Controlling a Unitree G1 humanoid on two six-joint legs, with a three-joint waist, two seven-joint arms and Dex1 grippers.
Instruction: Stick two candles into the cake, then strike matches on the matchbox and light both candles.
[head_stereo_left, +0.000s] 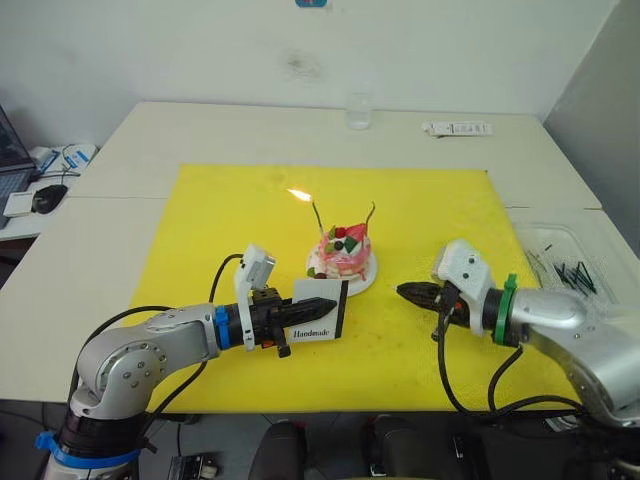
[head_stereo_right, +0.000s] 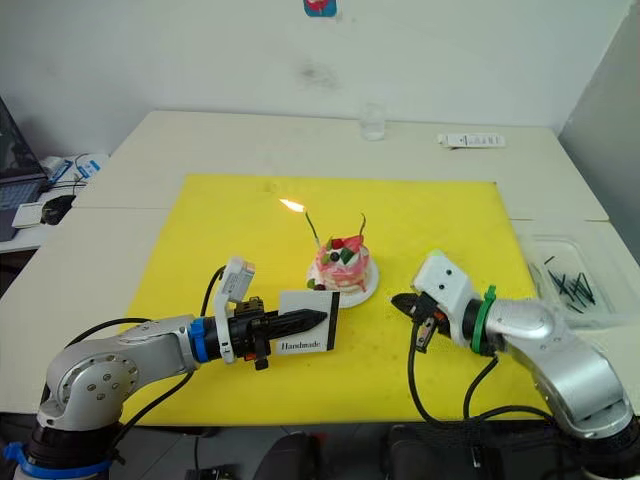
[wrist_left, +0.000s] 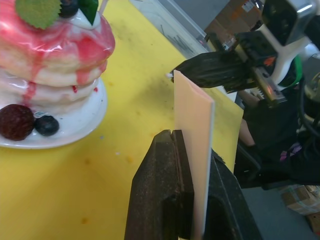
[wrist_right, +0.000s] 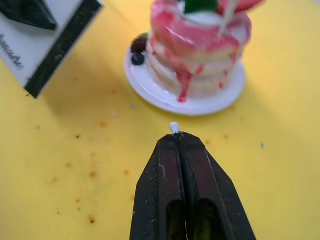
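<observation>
The pink cake (head_stereo_left: 342, 256) stands on its small white plate (head_stereo_left: 370, 279) in the middle of the yellow mat. Two thin candles are stuck in it. The left candle (head_stereo_left: 318, 220) has a flame (head_stereo_left: 299, 195) at its tip; the right candle (head_stereo_left: 371, 216) is unlit. In front of the cake and to its left, my left gripper (head_stereo_left: 330, 303) is shut on the white matchbox (head_stereo_left: 322, 310) and holds it upright. To the cake's right, my right gripper (head_stereo_left: 402, 291) is shut low over the mat, with a match's small whitish tip (wrist_right: 174, 127) poking out between its fingertips.
A clear plastic tray (head_stereo_left: 540, 236) with several black matches (head_stereo_left: 572, 272) lies at the mat's right edge. A glass (head_stereo_left: 359, 112) and a white flat device (head_stereo_left: 457, 128) stand at the table's back. A laptop and a mouse (head_stereo_left: 48, 197) are off to the left.
</observation>
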